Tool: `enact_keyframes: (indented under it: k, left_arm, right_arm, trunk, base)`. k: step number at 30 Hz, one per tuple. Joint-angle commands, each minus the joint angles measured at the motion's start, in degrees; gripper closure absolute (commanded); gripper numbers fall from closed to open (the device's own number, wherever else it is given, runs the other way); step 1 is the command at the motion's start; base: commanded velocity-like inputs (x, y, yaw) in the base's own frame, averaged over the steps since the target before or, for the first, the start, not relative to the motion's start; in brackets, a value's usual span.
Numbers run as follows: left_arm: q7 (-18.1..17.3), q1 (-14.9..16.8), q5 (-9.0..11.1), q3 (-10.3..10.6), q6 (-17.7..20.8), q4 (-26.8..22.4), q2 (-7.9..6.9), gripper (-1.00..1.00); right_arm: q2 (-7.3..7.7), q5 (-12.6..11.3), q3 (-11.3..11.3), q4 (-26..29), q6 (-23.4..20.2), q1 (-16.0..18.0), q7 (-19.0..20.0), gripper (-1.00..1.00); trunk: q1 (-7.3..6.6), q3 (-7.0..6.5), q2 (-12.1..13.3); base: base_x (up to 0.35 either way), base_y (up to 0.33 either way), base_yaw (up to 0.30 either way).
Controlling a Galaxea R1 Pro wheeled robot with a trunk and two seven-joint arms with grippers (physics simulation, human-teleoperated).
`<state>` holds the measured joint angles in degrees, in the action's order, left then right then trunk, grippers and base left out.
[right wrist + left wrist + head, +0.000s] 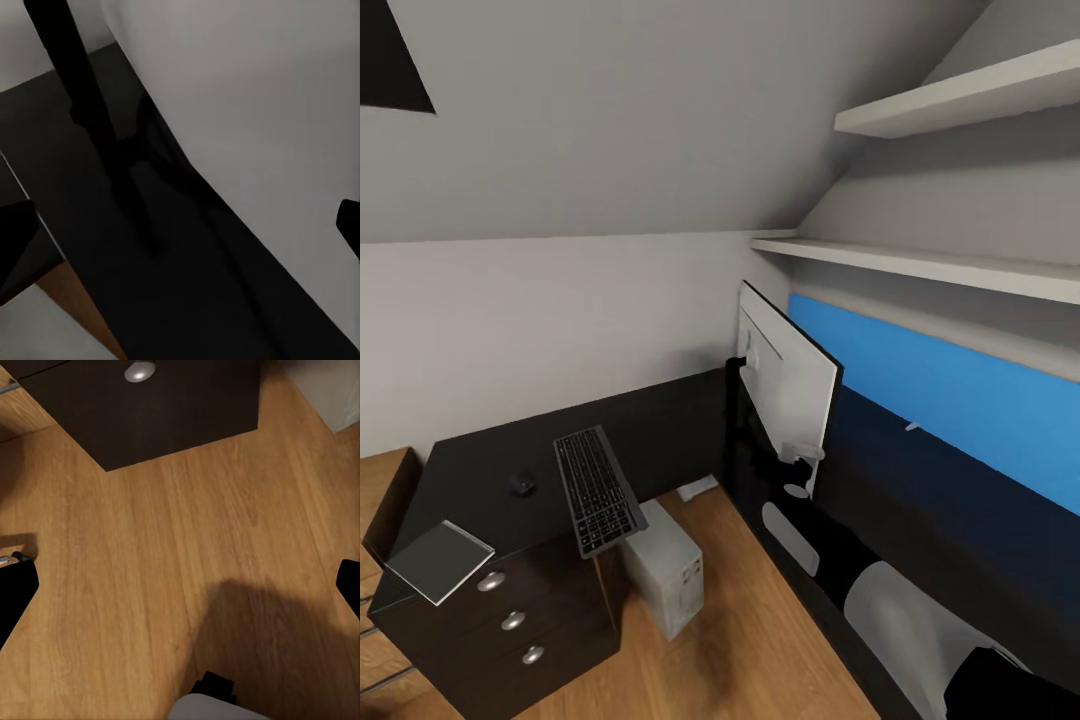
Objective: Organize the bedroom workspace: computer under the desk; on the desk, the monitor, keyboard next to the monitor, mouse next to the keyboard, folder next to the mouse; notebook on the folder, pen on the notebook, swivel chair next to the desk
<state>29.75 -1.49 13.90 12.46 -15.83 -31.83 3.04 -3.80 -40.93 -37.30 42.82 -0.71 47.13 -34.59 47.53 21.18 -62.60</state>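
The black desk (pixel 480 470) carries the keyboard (pixel 598 490), whose near end juts over the edge. The small mouse (pixel 522 484) lies left of it, and the grey notebook (pixel 440 560) sits on the front corner. On the floor beneath stands the pale computer (pixel 665 570) (pixel 337 390). The monitor (pixel 785 385) (pixel 262 112) stands on the desk's right wing, white back and black stand (pixel 82 97) towards me. My right gripper (pixel 180 232) is open close behind it. My left gripper (pixel 180 589) hangs open over bare floor. Folder, pen and swivel chair are out of view.
A three-drawer pedestal (pixel 510 620) (pixel 150 405) with silver knobs closes the desk's left end. A blue wall panel (pixel 960 400) runs behind the right wing under two white shelves (pixel 920 260). The ceiling slopes low. A small pale object (pixel 698 487) lies on the floor by the wall.
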Motion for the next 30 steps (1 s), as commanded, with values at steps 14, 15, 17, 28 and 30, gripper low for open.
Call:
enact_keyframes:
  k: [14,15,17,28,30]
  left_arm:
    - [0.22,0.0,0.76,0.32,-0.25,-0.08,-0.13,-1.0]
    - [0.22,0.0,0.76,0.32,-0.25,-0.08,-0.13,-1.0]
    - [0.22,0.0,0.77,0.31,-0.25,-0.08,-0.13,-1.0]
    - [0.22,0.02,0.78,0.29,-0.25,-0.07,-0.14,-1.0]
    - [0.22,0.03,0.78,0.29,-0.25,-0.06,-0.14,-1.0]
  right_arm:
    - [-0.15,-0.29,-3.11,0.11,-0.14,0.07,0.09,-1.0]
    - [-0.15,-0.29,-3.62,0.12,-0.12,0.07,0.1,-1.0]
    - [-0.16,-0.29,-4.71,0.13,-0.11,0.07,0.16,-1.0]
    - [-1.62,-0.29,-14.33,0.39,0.12,0.07,4.77,-1.0]
    - [-1.76,-0.29,-14.54,0.4,0.3,0.07,4.91,-1.0]
  trunk:
    - [0.01,-0.16,-0.04]
    - [0.01,-0.17,-0.04]
    - [0.01,-0.19,-0.04]
    - [0.01,-0.21,-0.04]
    - [0.01,-0.21,-0.04]
  base:
    - [0.009,0.142,-0.045]
    - [0.075,0.261,-0.043]
    - [0.082,0.216,-0.031]
    - [0.021,0.05,-0.007]
    - [0.001,0.003,0.0]
